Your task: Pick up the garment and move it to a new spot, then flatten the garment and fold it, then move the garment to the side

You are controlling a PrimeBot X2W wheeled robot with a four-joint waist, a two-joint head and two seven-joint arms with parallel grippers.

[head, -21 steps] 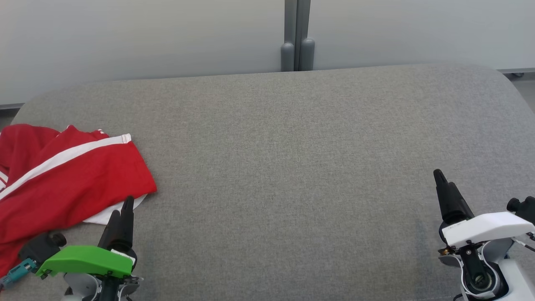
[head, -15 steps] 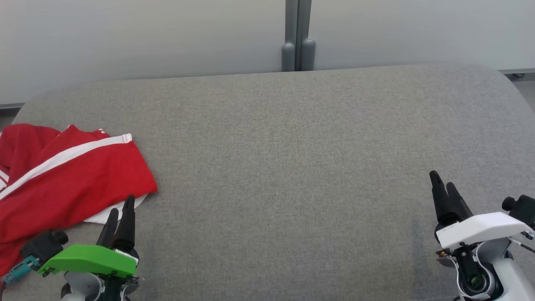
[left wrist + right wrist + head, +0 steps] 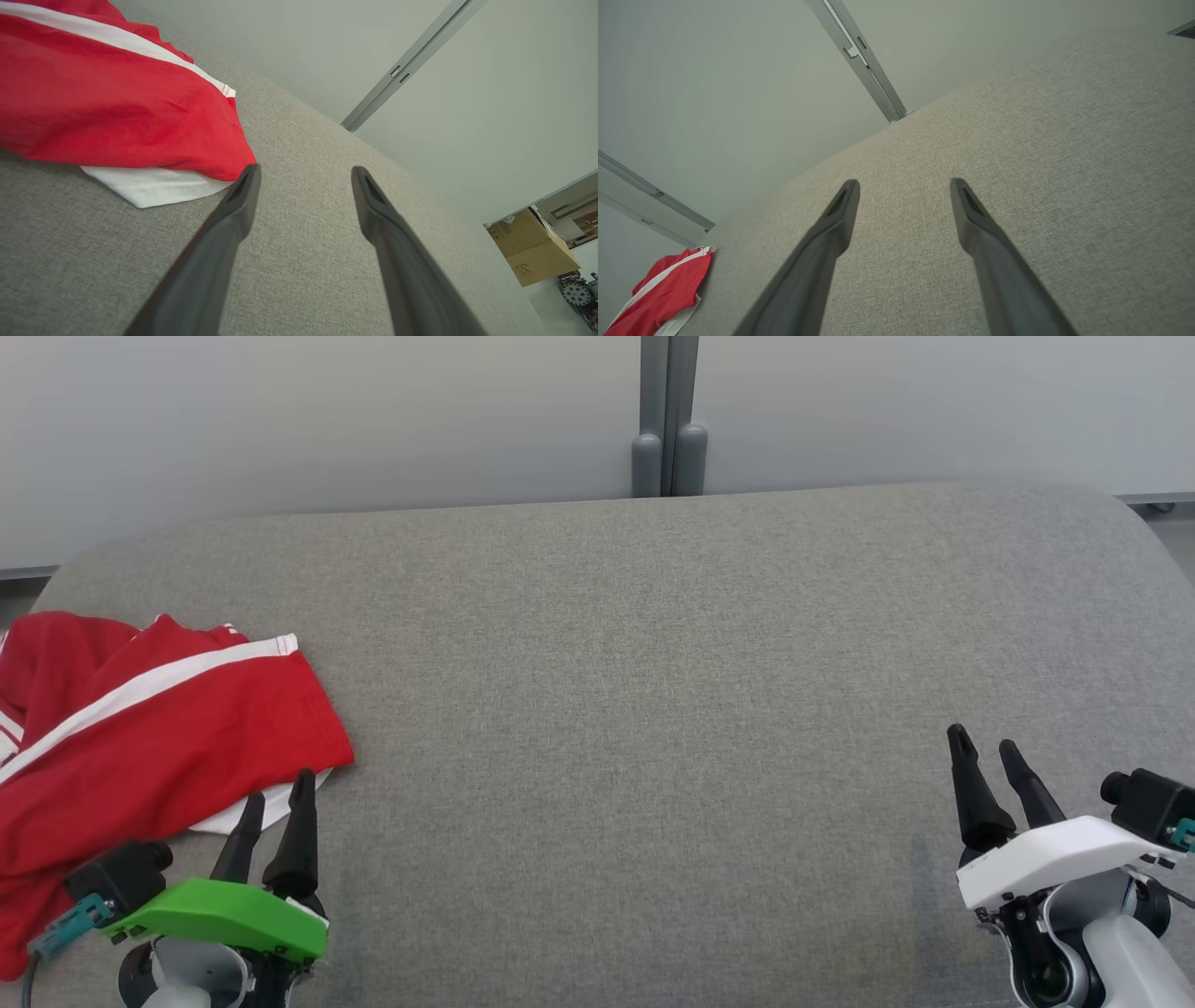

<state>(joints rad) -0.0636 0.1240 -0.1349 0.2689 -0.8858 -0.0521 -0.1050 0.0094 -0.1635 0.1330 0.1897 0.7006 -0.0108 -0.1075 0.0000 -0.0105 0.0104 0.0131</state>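
You have a red garment crossed by a white stripe, with a plain white edge showing beneath it; the table top under it is a flecked grey weave; the wall behind is pale grey-white, split by a darker grey post; your left gripper is black with a bright green cover and a teal plug beside it; your right gripper is black with a white cover; the left wrist view adds a brown cardboard box.
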